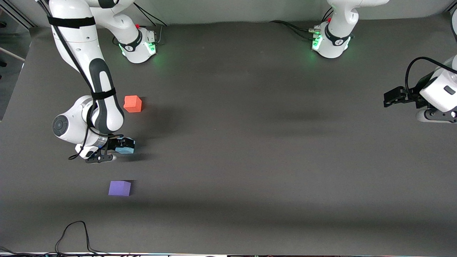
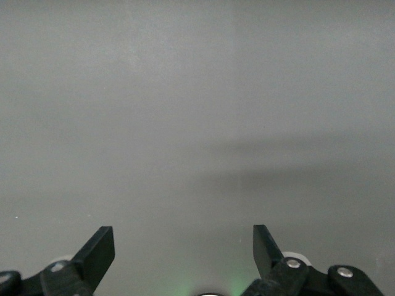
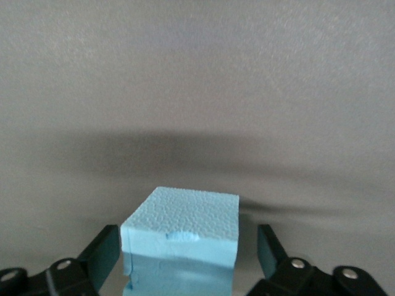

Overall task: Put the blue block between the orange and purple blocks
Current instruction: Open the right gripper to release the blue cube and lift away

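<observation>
Toward the right arm's end of the dark grey bench [image 1: 250, 142], three small matte foam cubes are laid out in a rough line running from the robots' bases toward the front camera. The orange-red cube [image 1: 132, 104] sits nearest the bases, the violet-purple cube [image 1: 119, 188] nearest the camera, and the light sky-blue cube [image 1: 125, 149] is found between them, well apart from each.

The right gripper [image 1: 123, 148] is positioned low around the blue cube. In the right wrist view its jaws are seen standing apart, one on each side of the blue cube [image 3: 180, 237]; a narrow gap shows beside one finger [image 3: 270, 250], while the other finger [image 3: 106, 253] lies just beside the cube's face, and whether it touches cannot be told. The open jaws do not hold the cube, so it rests on the bench.

Bare bench is seen on every side of the three cubes. The purple cube lies closest to the camera-side edge of the bench, where a black cable [image 1: 73, 235] loops inward from that edge.

The left gripper [image 1: 392, 97] is held over bare bench at the left arm's end, waiting, its jaws [image 2: 185, 259] spread apart with nothing between them; only plain grey surface shows in its wrist view
</observation>
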